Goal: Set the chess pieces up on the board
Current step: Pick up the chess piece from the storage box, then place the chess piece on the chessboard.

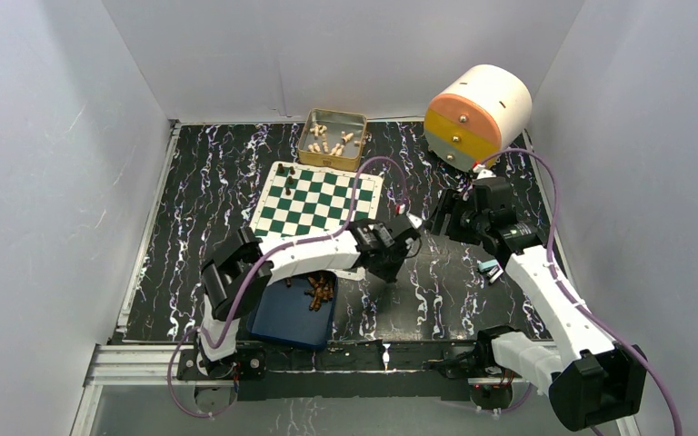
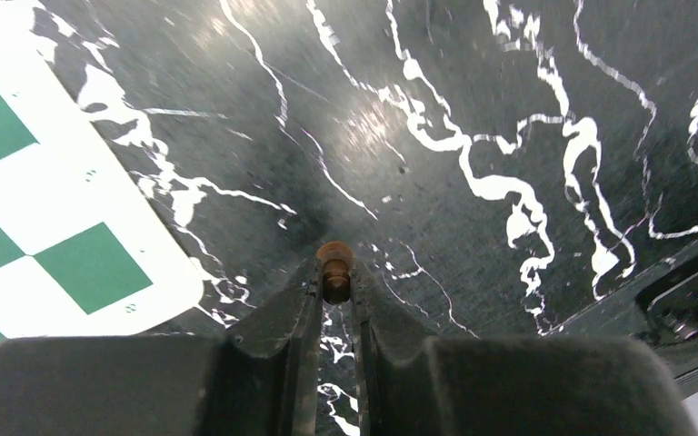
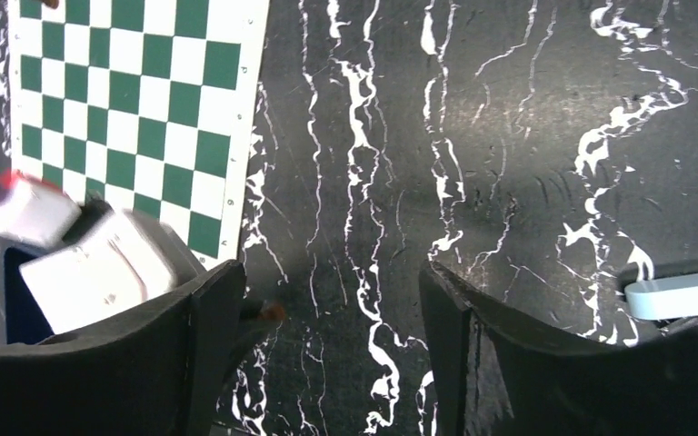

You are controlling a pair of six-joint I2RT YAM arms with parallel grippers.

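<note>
My left gripper (image 2: 334,277) is shut on a small dark-brown chess piece (image 2: 334,266), held low over the black marble table just off the board's near right corner (image 2: 64,227). In the top view the left gripper (image 1: 394,269) sits right of the green-and-white board (image 1: 318,202). Four dark pieces (image 1: 288,182) stand at the board's far left. Several more dark pieces (image 1: 319,291) lie in the blue tray (image 1: 286,320). My right gripper (image 3: 332,304) (image 1: 445,222) is open and empty above the table. The held piece (image 3: 271,313) shows beside its left finger (image 3: 218,318).
A gold tin (image 1: 307,145) with cream pieces stands behind the board. A cream, orange and yellow drum with drawers (image 1: 477,113) stands at the back right. A small white object (image 1: 489,268) lies beside the right arm. White walls close in the table.
</note>
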